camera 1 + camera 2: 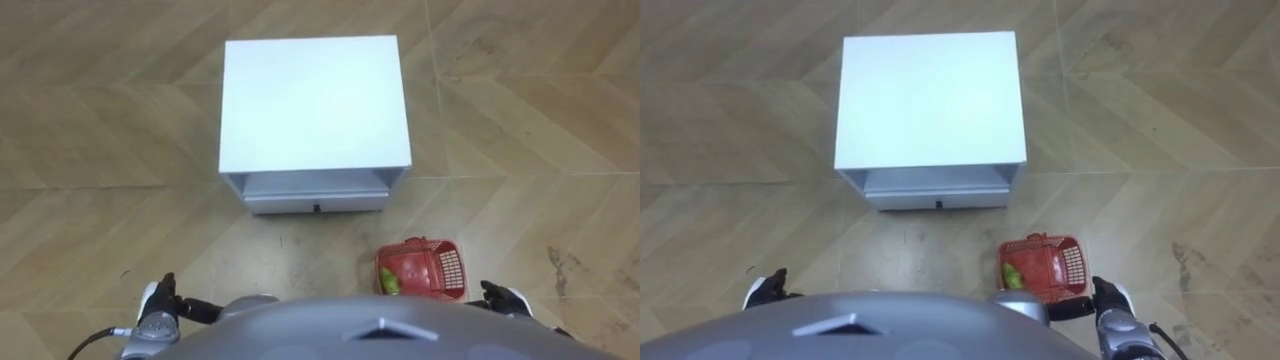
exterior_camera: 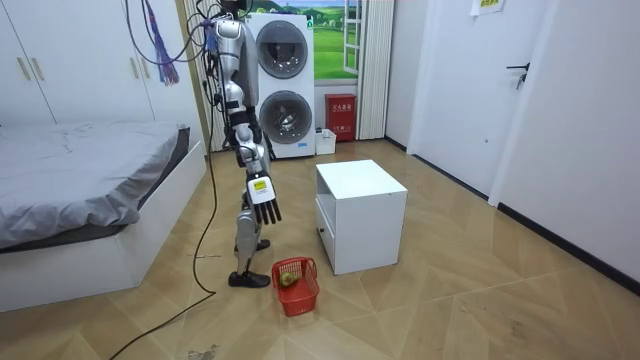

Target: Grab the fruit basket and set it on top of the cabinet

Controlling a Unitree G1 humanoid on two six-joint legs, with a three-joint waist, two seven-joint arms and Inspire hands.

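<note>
Two hands showed at the bottom of the left eye view, the left hand (image 1: 160,302) at lower left and the right hand (image 1: 503,297) at lower right, both above the herringbone wooden floor (image 1: 90,120). I could not tell how the left hand's fingers were set. The red plastic mesh basket (image 1: 421,268) stood on the floor just inward of the right hand, near it but apart, with a green fruit (image 1: 391,282) in its near left corner. Beyond it stood the white square cabinet (image 1: 312,100), its shallow drawer (image 1: 316,203) facing the robot.

In the right eye view the basket (image 1: 1040,266) again lay just to the left of the right hand (image 1: 1108,298), untouched.

In the room view the robot stood upright between the grey-covered bed (image 2: 80,170) and the cabinet. Its right hand (image 2: 266,204) hung at its side with the fingers straight and loose, holding nothing. The basket (image 2: 296,284) sat well below that hand, on the floor beside the feet.
</note>
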